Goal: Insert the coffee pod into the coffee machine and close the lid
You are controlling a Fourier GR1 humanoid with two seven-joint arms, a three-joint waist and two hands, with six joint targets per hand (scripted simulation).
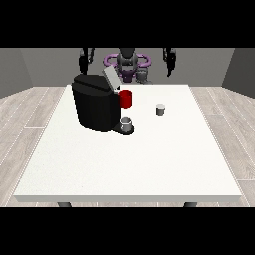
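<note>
One cup [127, 124], one pod [160, 109], one machine [95, 102]

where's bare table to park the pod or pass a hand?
Free: the whole near half of the table in front of the coffee machine, and the right strip beyond the coffee pod. Crowded: around the machine's front, where the grey cup and red holder sit.

Big white table [124, 169] on dark legs, gray plank floor [25, 119], plain gray walls [50, 64] behind.
</note>
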